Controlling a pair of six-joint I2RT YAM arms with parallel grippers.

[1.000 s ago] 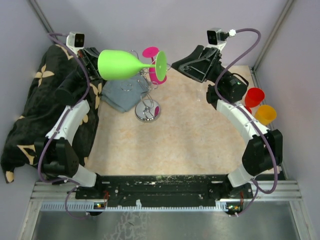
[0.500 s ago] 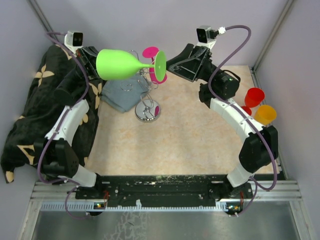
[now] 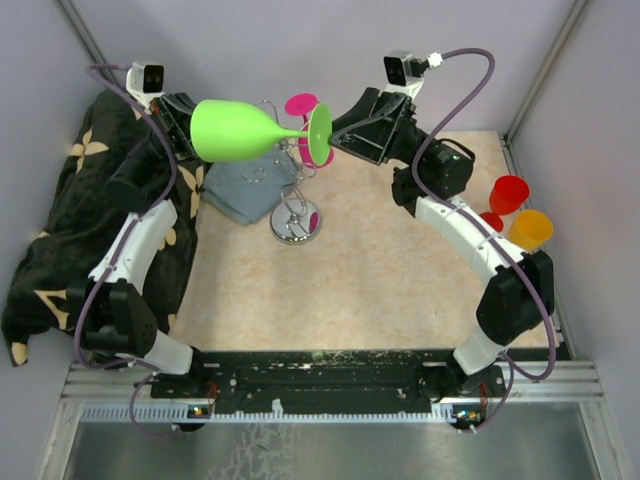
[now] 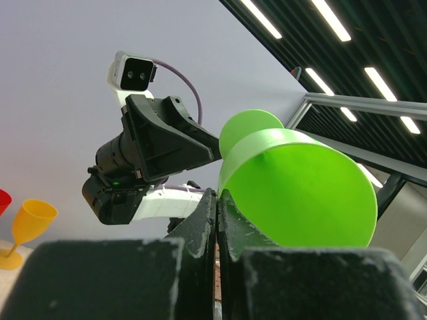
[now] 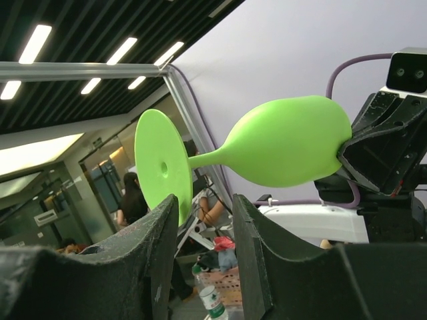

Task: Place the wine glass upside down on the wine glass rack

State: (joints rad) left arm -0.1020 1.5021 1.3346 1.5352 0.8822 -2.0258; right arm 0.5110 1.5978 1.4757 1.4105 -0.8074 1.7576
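Note:
The green wine glass lies on its side in the air above the back left of the table, foot pointing right. My left gripper is shut on its rim; the bowl fills the right of the left wrist view beside the closed gripper. My right gripper is open, its fingers on either side of the foot's lower edge, not touching. The wine glass rack stands below the glass, with a pink glass hanging on it.
A grey cloth lies left of the rack and a black patterned cloth covers the left side. A red glass and an orange glass stand at the right edge.
My right gripper has moved left and up to the green glass's foot. The left gripper and the glass have barely moved.

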